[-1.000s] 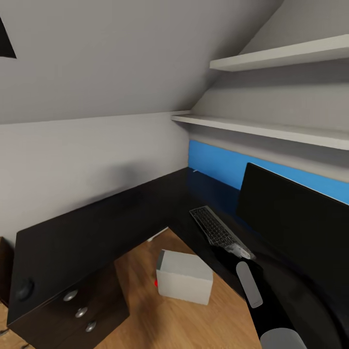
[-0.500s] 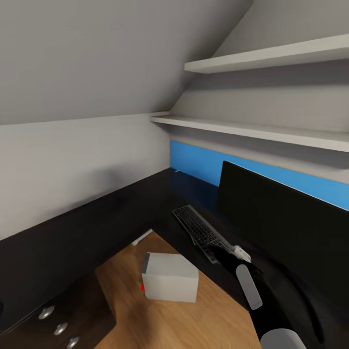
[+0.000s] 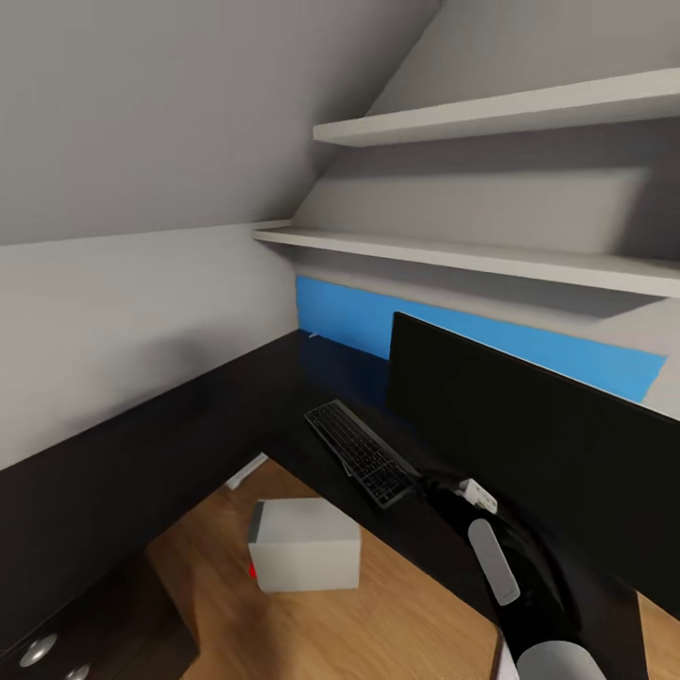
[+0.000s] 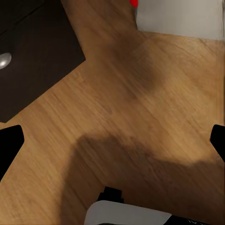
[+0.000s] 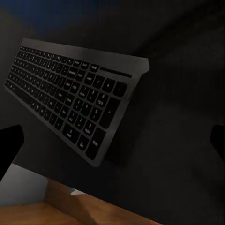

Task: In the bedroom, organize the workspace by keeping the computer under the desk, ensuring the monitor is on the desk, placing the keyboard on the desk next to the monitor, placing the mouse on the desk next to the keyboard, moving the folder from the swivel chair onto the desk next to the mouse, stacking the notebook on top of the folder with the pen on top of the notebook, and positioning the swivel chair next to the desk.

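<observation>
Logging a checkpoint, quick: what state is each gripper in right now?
Left gripper: open, holding nothing, over the floor.
Right gripper: open, holding nothing, by the keyboard.

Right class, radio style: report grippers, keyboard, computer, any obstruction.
Both grippers, left and right, open and empty. Slim dark grey keyboard on the long black desk before the wide black monitor. Pale grey box-shaped computer on the floor. Nothing blocking.

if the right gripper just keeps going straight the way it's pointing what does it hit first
Most likely the black desk top, just beside the near end of the keyboard. The right gripper is open, and depth is hard to judge here.
</observation>
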